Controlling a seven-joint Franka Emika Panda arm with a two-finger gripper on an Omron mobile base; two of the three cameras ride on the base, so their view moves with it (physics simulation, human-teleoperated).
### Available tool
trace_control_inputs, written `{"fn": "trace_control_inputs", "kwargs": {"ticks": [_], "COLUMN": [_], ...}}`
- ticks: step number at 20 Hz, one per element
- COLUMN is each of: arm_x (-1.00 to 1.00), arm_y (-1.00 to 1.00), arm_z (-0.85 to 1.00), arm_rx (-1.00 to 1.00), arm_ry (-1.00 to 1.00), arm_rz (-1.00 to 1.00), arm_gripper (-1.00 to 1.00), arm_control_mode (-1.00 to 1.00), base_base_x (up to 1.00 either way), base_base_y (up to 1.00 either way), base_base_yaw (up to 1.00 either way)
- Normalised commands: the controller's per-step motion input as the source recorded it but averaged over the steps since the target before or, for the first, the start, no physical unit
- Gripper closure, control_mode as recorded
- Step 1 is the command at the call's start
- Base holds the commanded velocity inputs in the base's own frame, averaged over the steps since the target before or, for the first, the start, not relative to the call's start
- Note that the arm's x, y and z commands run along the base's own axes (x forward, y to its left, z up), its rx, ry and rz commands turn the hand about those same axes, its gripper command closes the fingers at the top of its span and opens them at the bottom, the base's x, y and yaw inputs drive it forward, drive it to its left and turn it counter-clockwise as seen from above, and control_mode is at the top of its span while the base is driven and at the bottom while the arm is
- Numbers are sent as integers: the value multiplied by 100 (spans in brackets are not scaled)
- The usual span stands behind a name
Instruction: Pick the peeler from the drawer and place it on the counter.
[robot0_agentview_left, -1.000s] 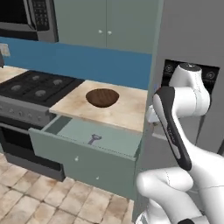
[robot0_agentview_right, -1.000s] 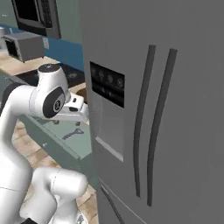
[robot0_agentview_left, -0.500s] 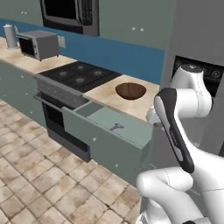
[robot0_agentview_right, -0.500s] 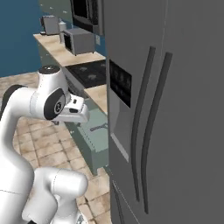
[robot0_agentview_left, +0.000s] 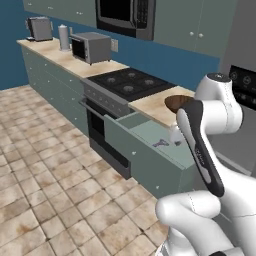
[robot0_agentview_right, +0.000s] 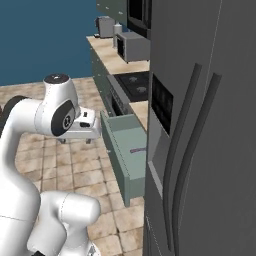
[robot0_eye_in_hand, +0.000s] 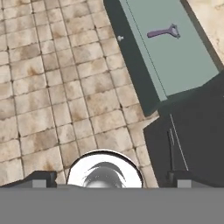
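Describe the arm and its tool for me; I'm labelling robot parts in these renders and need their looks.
The arm is glossy white with rounded, bulbous links; a long black strip runs along its forearm, and the joints show dark grey discs, one on the link in the right base view. The tool ends in two small dark finger tips. No cables or markings show.

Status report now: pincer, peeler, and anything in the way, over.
Pincer open, empty, over the floor tiles. Peeler lies flat in the open drawer, untouched. Nothing blocks the way to it.
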Motion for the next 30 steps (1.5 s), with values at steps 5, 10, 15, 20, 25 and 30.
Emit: {"fn": "trace_control_inputs", "kwargs": {"ticks": [5, 10, 15, 20, 25, 30], "arm_x": [11, 52, 64, 77, 74, 62], "arm_y": [0, 6, 0, -2, -8, -26], "arm_z": [-10, -37, -40, -46, -56, -49], "arm_rx": [0, 0, 0, 0, 0, 0], "arm_ry": [0, 5, 2, 2, 1, 0], "arm_rz": [12, 0, 0, 0, 0, 2], "arm_gripper": [-100, -100, -100, -100, -100, -100], "arm_control_mode": [-100, -100, -100, -100, -100, -100], "base_base_x": [0, 0, 0, 0, 0, 0], "base_base_y": [0, 0, 0, 0, 0, 0], "base_base_yaw": [0, 0, 0, 0, 0, 0]}}
